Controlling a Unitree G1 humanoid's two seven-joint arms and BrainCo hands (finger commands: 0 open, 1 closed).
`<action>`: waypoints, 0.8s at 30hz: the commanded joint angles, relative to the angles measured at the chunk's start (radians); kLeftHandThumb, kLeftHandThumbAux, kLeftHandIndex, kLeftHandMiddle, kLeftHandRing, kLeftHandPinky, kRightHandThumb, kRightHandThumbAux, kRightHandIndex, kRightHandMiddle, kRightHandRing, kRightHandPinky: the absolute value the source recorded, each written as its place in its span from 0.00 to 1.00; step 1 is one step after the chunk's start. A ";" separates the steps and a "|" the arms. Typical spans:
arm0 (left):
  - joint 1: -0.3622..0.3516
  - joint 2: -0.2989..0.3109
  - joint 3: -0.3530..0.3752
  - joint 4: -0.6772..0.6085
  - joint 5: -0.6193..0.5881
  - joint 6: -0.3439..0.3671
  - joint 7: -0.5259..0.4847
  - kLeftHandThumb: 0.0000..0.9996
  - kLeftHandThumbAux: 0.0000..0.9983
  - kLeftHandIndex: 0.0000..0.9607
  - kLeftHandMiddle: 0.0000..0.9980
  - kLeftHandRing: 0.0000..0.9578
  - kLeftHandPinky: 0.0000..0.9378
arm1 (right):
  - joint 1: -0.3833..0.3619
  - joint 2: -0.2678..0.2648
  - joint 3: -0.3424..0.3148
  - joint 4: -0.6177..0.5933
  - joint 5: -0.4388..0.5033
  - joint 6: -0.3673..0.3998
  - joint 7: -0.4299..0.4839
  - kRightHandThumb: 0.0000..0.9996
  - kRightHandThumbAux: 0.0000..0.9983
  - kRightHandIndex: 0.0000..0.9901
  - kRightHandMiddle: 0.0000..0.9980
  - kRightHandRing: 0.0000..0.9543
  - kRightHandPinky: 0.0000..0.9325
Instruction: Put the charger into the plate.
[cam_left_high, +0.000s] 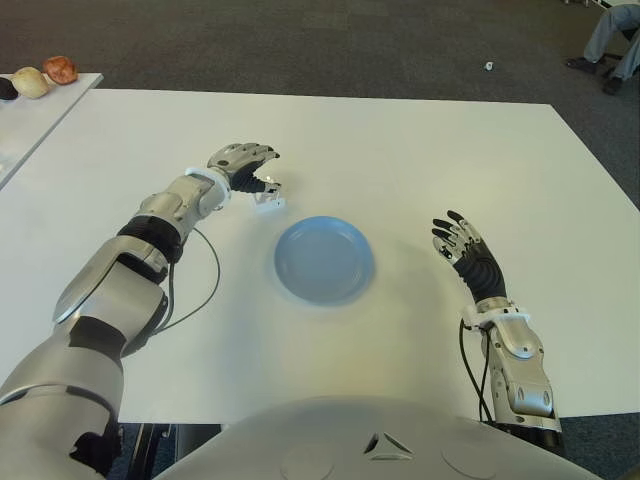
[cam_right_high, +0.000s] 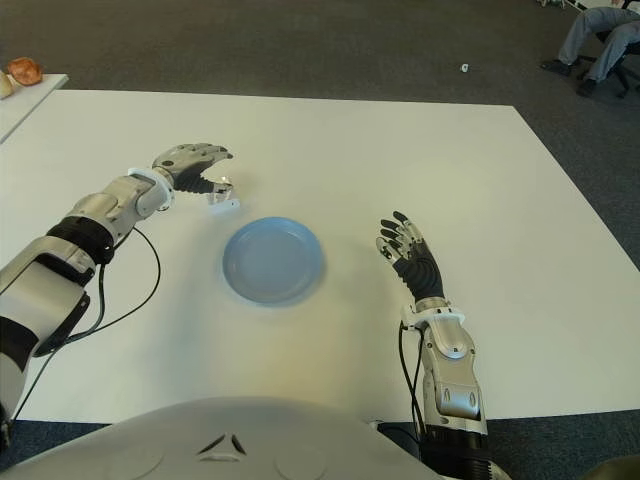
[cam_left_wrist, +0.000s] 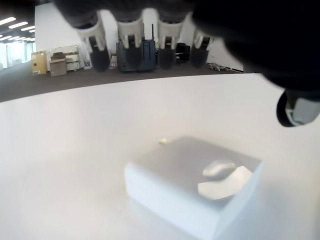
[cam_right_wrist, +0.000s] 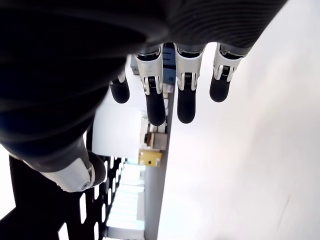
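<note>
With the left hand arched open over the white charger on the table, upper left of the blue plate, it should pinch the charger's sides squarely before lifting, while the right hand shows open at the plate's right.

Head stereo pair: looking forward and down, sharing the white counter and blue plate. Wrist cameras: very close beneath own fingers, left over charger.
</note>
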 joint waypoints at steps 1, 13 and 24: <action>0.041 -0.038 0.003 0.070 -0.008 -0.020 0.051 0.19 0.31 0.00 0.00 0.00 0.00 | -0.014 -0.008 -0.005 0.011 0.009 -0.008 0.008 0.00 0.62 0.05 0.20 0.17 0.10; 0.028 -0.060 0.032 0.144 -0.041 -0.030 0.060 0.22 0.33 0.00 0.00 0.00 0.00 | -0.013 -0.012 -0.009 0.011 0.018 -0.027 0.026 0.00 0.63 0.05 0.21 0.18 0.11; 0.026 -0.099 0.040 0.192 -0.048 0.032 0.048 0.21 0.34 0.00 0.00 0.00 0.00 | -0.010 -0.010 -0.011 0.007 0.021 -0.030 0.032 0.00 0.63 0.04 0.21 0.17 0.11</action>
